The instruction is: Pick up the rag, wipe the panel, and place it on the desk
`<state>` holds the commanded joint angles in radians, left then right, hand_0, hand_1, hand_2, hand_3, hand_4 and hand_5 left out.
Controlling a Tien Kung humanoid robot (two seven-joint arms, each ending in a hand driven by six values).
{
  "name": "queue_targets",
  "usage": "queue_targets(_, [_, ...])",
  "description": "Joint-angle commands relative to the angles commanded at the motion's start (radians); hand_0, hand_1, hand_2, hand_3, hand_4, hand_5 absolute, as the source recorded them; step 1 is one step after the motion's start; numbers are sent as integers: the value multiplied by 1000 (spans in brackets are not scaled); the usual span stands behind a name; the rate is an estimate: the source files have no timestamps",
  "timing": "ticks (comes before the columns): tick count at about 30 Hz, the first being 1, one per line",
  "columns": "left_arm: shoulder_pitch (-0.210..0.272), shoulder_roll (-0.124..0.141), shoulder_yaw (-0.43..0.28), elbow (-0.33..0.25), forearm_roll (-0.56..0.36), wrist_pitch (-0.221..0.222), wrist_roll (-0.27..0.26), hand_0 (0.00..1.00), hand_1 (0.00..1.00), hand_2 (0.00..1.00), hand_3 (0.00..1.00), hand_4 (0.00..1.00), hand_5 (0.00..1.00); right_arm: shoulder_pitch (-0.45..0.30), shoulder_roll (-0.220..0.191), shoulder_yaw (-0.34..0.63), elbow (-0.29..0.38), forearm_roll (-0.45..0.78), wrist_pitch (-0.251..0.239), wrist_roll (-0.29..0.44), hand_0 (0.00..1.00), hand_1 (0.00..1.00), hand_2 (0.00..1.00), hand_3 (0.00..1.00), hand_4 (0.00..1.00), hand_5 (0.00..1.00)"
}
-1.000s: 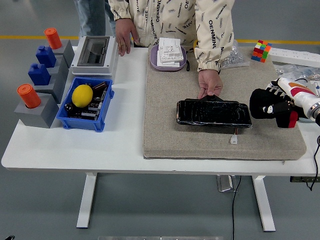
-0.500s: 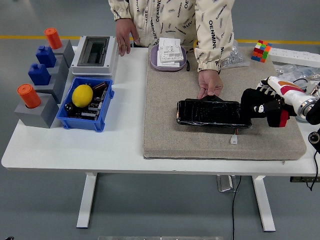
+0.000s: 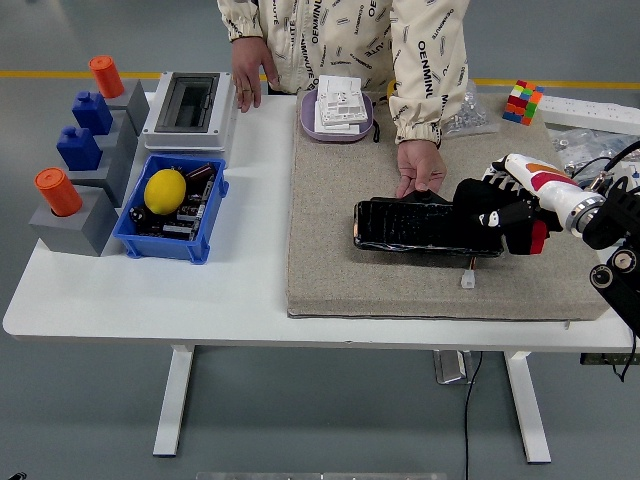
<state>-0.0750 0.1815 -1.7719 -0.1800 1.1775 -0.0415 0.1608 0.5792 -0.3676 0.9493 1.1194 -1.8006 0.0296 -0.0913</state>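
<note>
Black rag bunched in the right hand, fingers clenched around it; most of the fingers are buried in the cloth, only pale knuckles and a red patch show. Rag sits on the right end of the black panel, touching its top. Hard to separate rag from panel there, both black. Right arm comes in from the right edge, forearm roughly level, white wrist section pointing toward the bench centre; elbow cut off by the frame. Left arm not visible.

Panel lies flat, long side parallel to the near edge, on the grey felt mat covering the right half of the white table. Small white connector lies on the mat just beside the panel's near right corner.

Person's hand presses on the panel's far edge; sleeve above it. Person's other hand rests at the far edge beside the grey electrical box. Purple tray with white switch plates near the far edge, centre. Blue bin holding a lemon toward the left, contents under it unclear. Grey blocks with orange cylinders and blue pegs at the left edge. Colour cube at the far right corner.
</note>
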Motion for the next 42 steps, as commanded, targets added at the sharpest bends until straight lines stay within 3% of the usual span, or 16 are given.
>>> queue_targets(19, [-3, 3, 1, 0, -3, 1, 2, 721, 716, 768, 620, 684, 571, 14, 130, -40, -12, 1, -7, 3, 287, 399, 459, 450, 882, 2])
queue_targets(42, [-5, 10, 15, 0, -9, 2, 3, 721, 716, 767, 620, 684, 572, 64, 226, -80, -24, 0, -9, 4, 287, 401, 459, 451, 889, 2])
